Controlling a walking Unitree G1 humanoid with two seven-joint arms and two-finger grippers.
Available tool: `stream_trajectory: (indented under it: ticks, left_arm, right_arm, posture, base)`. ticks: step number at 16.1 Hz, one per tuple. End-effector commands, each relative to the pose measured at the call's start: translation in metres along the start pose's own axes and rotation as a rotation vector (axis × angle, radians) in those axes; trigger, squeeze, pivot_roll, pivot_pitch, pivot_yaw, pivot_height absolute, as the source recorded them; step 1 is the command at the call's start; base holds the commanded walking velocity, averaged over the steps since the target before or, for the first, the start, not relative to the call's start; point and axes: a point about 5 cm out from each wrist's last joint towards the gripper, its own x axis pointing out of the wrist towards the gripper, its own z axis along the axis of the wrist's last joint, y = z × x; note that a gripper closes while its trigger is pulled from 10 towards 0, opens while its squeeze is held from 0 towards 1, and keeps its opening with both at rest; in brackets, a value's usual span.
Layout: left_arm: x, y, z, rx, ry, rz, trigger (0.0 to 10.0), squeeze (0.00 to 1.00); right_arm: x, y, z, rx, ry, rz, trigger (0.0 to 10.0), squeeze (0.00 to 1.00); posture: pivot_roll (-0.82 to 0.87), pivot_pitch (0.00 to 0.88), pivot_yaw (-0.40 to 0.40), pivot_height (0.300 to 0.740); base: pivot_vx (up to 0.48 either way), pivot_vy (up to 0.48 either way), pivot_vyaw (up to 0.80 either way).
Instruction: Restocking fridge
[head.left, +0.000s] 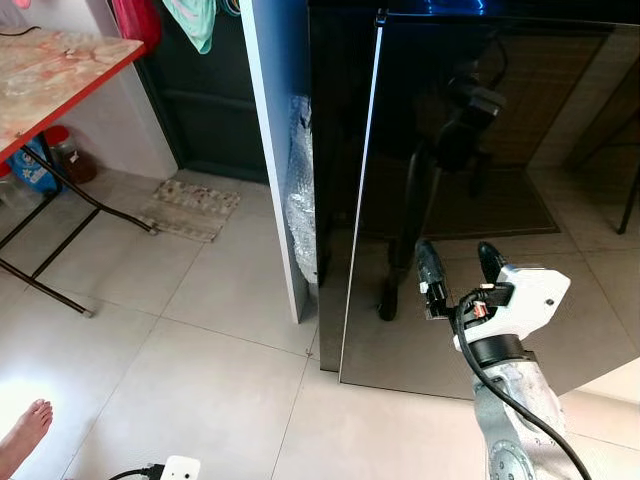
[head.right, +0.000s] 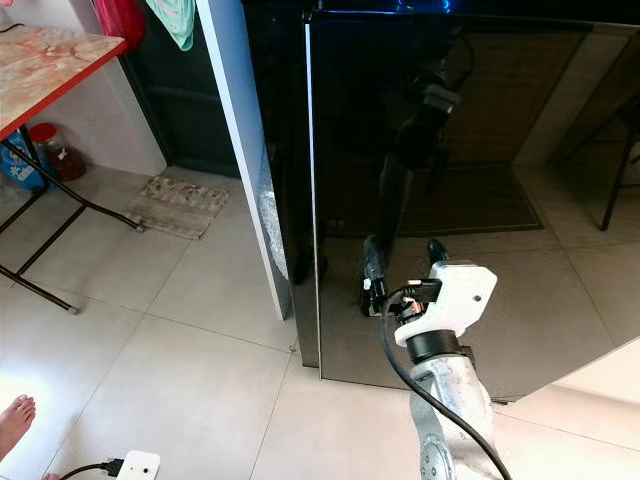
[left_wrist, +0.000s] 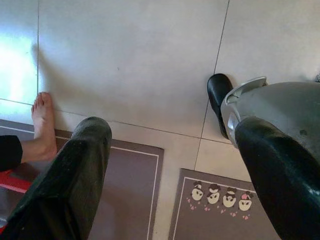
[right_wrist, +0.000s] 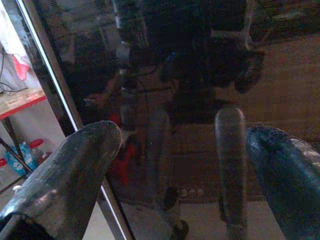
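Facing the fridge door (head.left: 480, 190), shut and glossy black, I hold my right fingers (head.left: 432, 272) spread and empty just short of its surface, their reflection ahead. My left fingers (left_wrist: 80, 175) hang parted over the tiled floor (left_wrist: 130, 55), mats (left_wrist: 220, 205) and a person's bare foot (left_wrist: 42, 122) below them.

Pale tiled floor (head.left: 220, 330) in front of a dark, glossy fridge (head.left: 480, 190).

The fridge stands on the tiles at the right. A small patterned mat (head.left: 190, 208) lies at the far side, left of the fridge. A folding table (head.left: 50, 70) with black legs stands at far left, bottles (head.left: 45, 160) on the floor beneath it. A person's bare foot (head.left: 25, 430) rests at near left, a white power strip (head.left: 180, 468) just right of it.
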Motion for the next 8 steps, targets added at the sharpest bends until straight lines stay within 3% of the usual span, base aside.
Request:
stream_trajectory:
  ticks: [1, 8]
  left_arm:
    - [-0.003, 0.003, -0.014, 0.015, 0.053, 0.002, 10.0, 0.0]
    - [-0.003, 0.001, -0.015, 0.012, 0.06, 0.002, 10.0, 0.0]
  right_arm:
    - [0.001, 0.003, 0.002, -0.006, 0.001, 0.007, 10.0, 0.0]
    - [0.024, 0.003, -0.002, -0.035, 0.038, 0.014, 10.0, 0.0]
  posture:
    - [-0.02, 0.169, 0.016, 0.74]
    - [-0.02, 0.168, 0.016, 0.74]
  base:
    - [0.0, 0.0, 0.0]
    - [0.0, 0.0, 0.0]
